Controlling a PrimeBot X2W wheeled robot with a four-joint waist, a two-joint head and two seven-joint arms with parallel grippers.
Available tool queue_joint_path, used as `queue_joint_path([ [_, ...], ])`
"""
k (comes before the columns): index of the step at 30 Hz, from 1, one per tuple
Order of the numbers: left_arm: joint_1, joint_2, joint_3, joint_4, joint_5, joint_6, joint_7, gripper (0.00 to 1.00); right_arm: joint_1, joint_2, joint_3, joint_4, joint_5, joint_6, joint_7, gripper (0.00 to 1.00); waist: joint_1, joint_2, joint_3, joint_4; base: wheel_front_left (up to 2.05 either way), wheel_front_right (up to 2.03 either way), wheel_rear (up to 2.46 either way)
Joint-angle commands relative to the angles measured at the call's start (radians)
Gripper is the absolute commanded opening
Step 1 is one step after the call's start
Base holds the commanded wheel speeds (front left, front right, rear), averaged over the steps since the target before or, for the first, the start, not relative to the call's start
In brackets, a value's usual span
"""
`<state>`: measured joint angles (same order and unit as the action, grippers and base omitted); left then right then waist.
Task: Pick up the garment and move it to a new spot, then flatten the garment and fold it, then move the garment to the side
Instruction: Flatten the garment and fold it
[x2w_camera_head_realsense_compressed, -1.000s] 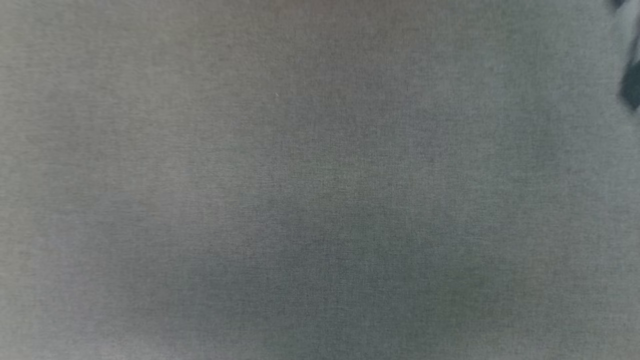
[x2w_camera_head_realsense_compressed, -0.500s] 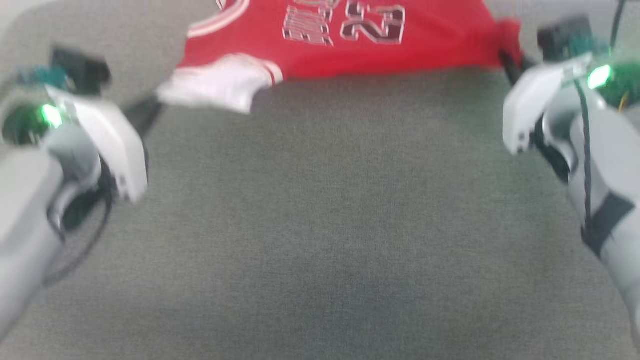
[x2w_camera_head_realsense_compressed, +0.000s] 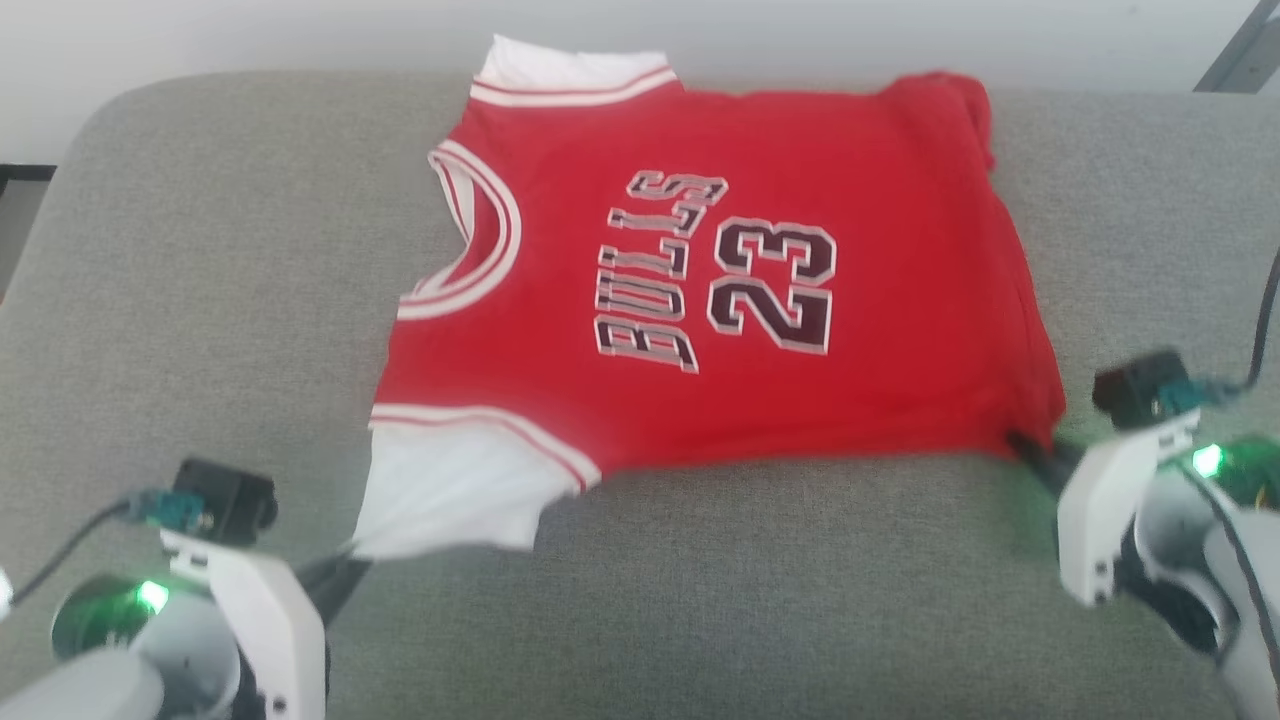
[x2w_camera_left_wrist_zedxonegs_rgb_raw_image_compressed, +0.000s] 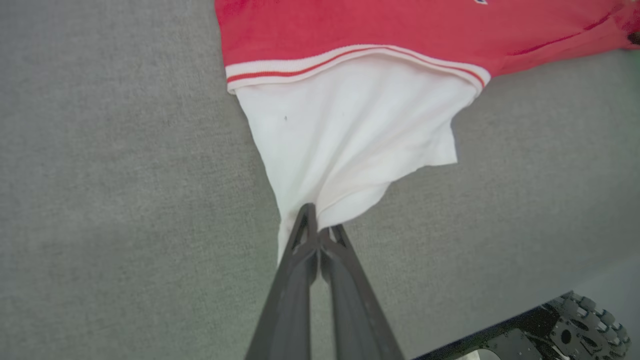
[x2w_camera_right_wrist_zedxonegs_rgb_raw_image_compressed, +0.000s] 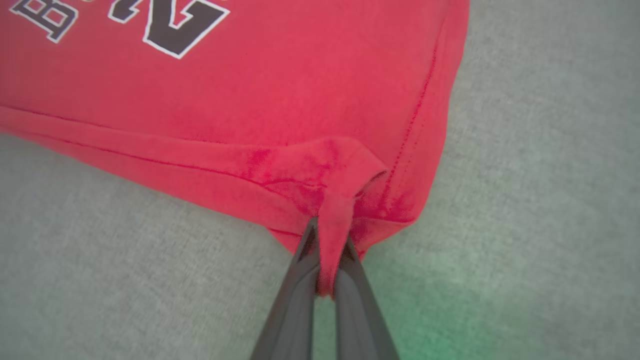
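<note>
We're in what looks like a home living room: a wide grey upholstered cushion, sofa-like with a rounded corner, the garment spread flat on the cushion, and a plain pale wall just behind the cushion.

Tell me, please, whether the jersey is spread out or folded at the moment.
Spread out: the jersey lies flat on the grey cushion, its lettering fully showing.

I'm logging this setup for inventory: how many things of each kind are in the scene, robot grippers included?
Red shirt: 1
Grippers: 2, the left gripper shut on a white sleeve of the shirt, the right gripper shut on its red hem corner
Grey cushion: 1, under the shirt
Total: 4
</note>
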<state>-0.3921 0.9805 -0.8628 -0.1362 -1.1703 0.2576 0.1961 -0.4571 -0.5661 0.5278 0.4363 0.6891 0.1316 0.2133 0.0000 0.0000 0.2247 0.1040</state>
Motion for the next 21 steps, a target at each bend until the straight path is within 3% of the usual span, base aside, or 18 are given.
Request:
queue_joint_path([
  [1,0.033,0.017,0.000,-0.025,-0.009,0.025,-0.005,0.00,0.046,-0.020,-0.010,-0.038,0.009,-0.002,0.021,0.00,0.0000,0.0000,-0.005,0.002,0.00,0.00,0.00],
  [6,0.128,0.070,0.002,-0.115,-0.056,0.107,-0.009,0.00,0.225,-0.062,-0.052,-0.195,0.040,-0.002,0.117,0.00,0.0000,0.0000,-0.014,0.000,0.00,0.00,0.00],
  [12,0.201,0.116,0.002,-0.191,-0.101,0.168,-0.006,0.00,0.381,-0.095,-0.106,-0.346,0.058,-0.002,0.218,0.00,0.0000,0.0000,-0.015,-0.011,0.00,0.00,0.00],
  [21,0.111,0.200,0.063,-0.286,-0.022,0.199,-0.015,0.00,0.380,-0.021,-0.268,-0.430,-0.028,-0.002,0.212,0.00,0.0000,0.0000,-0.011,-0.035,0.00,0.00,0.00],
])
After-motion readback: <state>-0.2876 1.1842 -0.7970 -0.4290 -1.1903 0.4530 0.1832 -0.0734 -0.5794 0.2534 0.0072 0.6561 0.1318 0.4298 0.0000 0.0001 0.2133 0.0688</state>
